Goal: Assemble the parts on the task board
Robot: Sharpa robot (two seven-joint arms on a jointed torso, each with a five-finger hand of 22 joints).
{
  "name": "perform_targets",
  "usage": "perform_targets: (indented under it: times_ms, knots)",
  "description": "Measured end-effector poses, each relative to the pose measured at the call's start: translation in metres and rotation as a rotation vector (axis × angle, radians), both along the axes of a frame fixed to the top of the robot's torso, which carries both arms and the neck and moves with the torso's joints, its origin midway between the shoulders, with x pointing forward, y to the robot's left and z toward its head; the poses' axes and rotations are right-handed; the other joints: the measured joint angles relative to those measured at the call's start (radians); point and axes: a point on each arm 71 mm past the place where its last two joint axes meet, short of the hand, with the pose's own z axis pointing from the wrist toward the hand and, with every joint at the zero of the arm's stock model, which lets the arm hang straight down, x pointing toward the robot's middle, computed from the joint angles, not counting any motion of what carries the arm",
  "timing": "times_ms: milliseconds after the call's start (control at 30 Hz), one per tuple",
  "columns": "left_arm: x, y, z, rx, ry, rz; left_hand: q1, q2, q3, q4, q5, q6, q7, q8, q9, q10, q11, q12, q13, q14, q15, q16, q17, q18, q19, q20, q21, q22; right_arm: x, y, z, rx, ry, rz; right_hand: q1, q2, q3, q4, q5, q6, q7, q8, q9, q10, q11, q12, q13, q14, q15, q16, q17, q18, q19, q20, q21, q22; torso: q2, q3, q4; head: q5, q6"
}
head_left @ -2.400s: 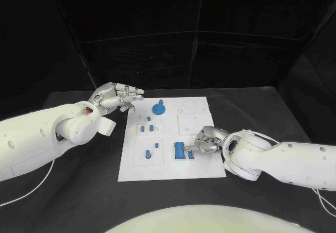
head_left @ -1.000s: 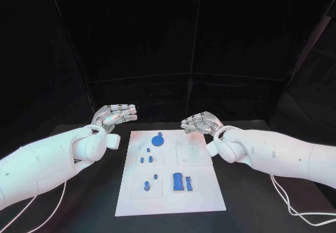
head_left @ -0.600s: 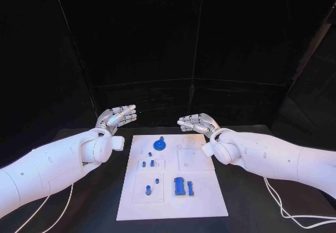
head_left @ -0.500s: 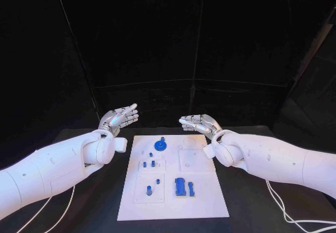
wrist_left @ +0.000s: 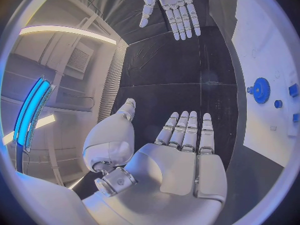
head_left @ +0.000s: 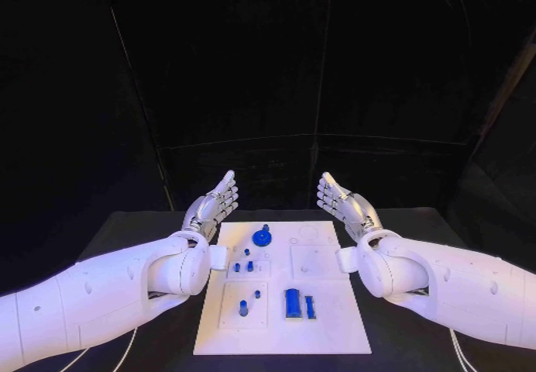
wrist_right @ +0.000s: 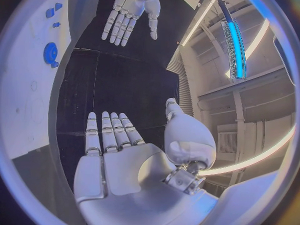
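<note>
The white task board (head_left: 330, 322) lies in the middle of the black table. On it sit a blue gear (head_left: 262, 237), small blue pegs (head_left: 242, 266) and two blue blocks (head_left: 293, 302) lying flat near the front. My left hand (head_left: 217, 203) is raised above the board's far left corner, fingers straight and together, holding nothing. My right hand (head_left: 341, 201) mirrors it above the far right corner, flat and empty. In the left wrist view my left hand (wrist_left: 181, 155) shows its bare palm, with the right hand (wrist_left: 170, 5) facing it. The right wrist view shows my right hand (wrist_right: 119, 155), the left hand (wrist_right: 128, 10) and the gear (wrist_right: 50, 52).
The black table (head_left: 134, 232) stretches on both sides of the board. Dark curtains close the back. My two forearms flank the board's left and right edges.
Both hands have straightened from loosely curled to flat and risen, palms turned toward each other. The camera has shifted. The parts on the board have stayed put.
</note>
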Motion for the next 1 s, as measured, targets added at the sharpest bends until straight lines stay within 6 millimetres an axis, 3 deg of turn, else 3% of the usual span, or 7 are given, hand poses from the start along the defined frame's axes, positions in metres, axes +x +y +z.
perform_targets:
  times_ms: [67, 133, 233, 267, 567, 867, 1000]
  knots:
    - [-0.007, 0.0, 0.001, 0.012, -0.007, 0.019, -0.041, 0.0, -0.009, 0.0, -0.004, -0.029, -0.005, -0.004, 0.0, -0.031, -0.01, 0.0, 0.0, -0.027, -0.005, -0.007, 0.0, -0.014, -0.022, -0.008, 0.0, -0.01, -0.005, 0.0, 0.002, 0.014, 0.005, -0.03, -0.044, -0.001, 0.003, -0.003, -0.011, -0.029, -0.012, 0.0, -0.001, -0.031, -0.005, 0.0, -0.001, -0.033, -0.002, 0.0, -0.004, -0.009, -0.024, -0.021, -0.022, -0.004, 0.0, 0.0006, -0.0017, 0.001, 0.0]
    - [-0.011, 0.0, 0.002, 0.022, -0.013, 0.035, -0.084, 0.001, -0.027, -0.001, -0.004, -0.058, -0.008, -0.004, -0.001, -0.063, -0.017, 0.0, -0.001, -0.057, -0.009, -0.012, -0.001, -0.03, -0.046, -0.029, 0.0, -0.021, -0.007, -0.001, 0.003, 0.021, 0.009, -0.054, -0.09, -0.001, 0.003, -0.003, -0.021, -0.06, -0.022, -0.003, -0.002, -0.064, -0.009, -0.004, -0.002, -0.067, -0.004, 0.0, -0.007, -0.037, -0.049, -0.047, -0.043, -0.007, -0.001, 0.001, -0.0026, 0.001, 0.0]
    - [-0.014, 0.0, 0.003, 0.038, -0.024, 0.058, -0.134, 0.001, -0.057, -0.001, -0.004, -0.094, -0.011, -0.004, -0.001, -0.1, -0.024, 0.0, -0.001, -0.091, -0.013, -0.015, -0.002, -0.031, -0.075, -0.057, 0.0, -0.035, -0.009, -0.002, 0.004, 0.025, 0.013, -0.085, -0.144, -0.001, 0.003, -0.003, -0.026, -0.095, -0.031, -0.004, -0.003, -0.101, -0.012, -0.004, -0.003, -0.107, -0.005, 0.0, -0.01, -0.055, -0.082, -0.065, -0.061, -0.01, -0.001, 0.0012, -0.0035, 0.001, 0.0]
    - [-0.014, 0.001, 0.004, 0.043, -0.027, 0.063, -0.149, 0.001, -0.065, -0.001, -0.004, -0.104, -0.012, -0.004, -0.001, -0.111, -0.025, 0.0, -0.001, -0.102, -0.013, -0.015, -0.002, -0.043, -0.082, -0.065, 0.0, -0.045, -0.009, -0.002, 0.004, 0.025, 0.014, -0.092, -0.158, -0.001, 0.003, -0.003, -0.028, -0.105, -0.032, -0.004, -0.003, -0.112, -0.012, -0.004, -0.003, -0.118, -0.005, 0.0, -0.01, -0.055, -0.089, -0.072, -0.065, -0.01, -0.001, 0.0012, -0.0036, 0.001, 0.0]
    - [-0.014, 0.003, 0.005, 0.066, -0.044, 0.094, -0.264, 0.002, -0.092, -0.001, -0.008, -0.184, -0.014, -0.004, -0.001, -0.196, -0.032, -0.004, -0.001, -0.18, -0.016, -0.019, -0.002, -0.045, -0.141, -0.098, 0.0, -0.107, -0.009, -0.005, 0.004, 0.025, 0.019, -0.13, -0.277, -0.001, 0.003, -0.003, -0.034, -0.183, -0.041, -0.004, -0.004, -0.197, -0.015, -0.004, -0.004, -0.206, -0.007, 0.0, -0.012, -0.086, -0.161, -0.092, -0.078, -0.012, -0.001, 0.0015, -0.0042, 0.001, 0.0]
    - [-0.014, 0.003, 0.005, 0.073, -0.05, 0.103, -0.345, 0.002, -0.103, -0.001, -0.008, -0.24, -0.015, -0.004, -0.001, -0.257, -0.033, -0.004, -0.001, -0.235, -0.018, -0.019, -0.002, -0.046, -0.184, -0.102, 0.0, -0.122, -0.009, -0.006, 0.004, 0.025, 0.021, -0.142, -0.36, -0.002, 0.003, -0.003, -0.034, -0.236, -0.042, -0.004, -0.004, -0.256, -0.017, -0.008, -0.004, -0.268, -0.008, 0.0, -0.013, -0.086, -0.211, -0.097, -0.082, -0.013, -0.001, 0.0015, -0.0045, 0.001, 0.0]
    - [-0.014, 0.003, 0.005, 0.075, -0.051, 0.105, -0.364, -0.002, -0.103, -0.001, -0.008, -0.254, -0.015, -0.004, -0.001, -0.272, -0.034, -0.004, -0.001, -0.249, -0.018, -0.019, -0.003, -0.061, -0.212, -0.104, 0.0, -0.123, -0.009, -0.006, 0.004, 0.025, 0.021, -0.144, -0.384, -0.003, 0.003, -0.003, -0.034, -0.249, -0.043, -0.004, -0.004, -0.27, -0.017, -0.008, -0.004, -0.285, -0.007, 0.0, -0.013, -0.086, -0.223, -0.095, -0.082, -0.013, -0.001, 0.0015, -0.0045, 0.001, 0.0]
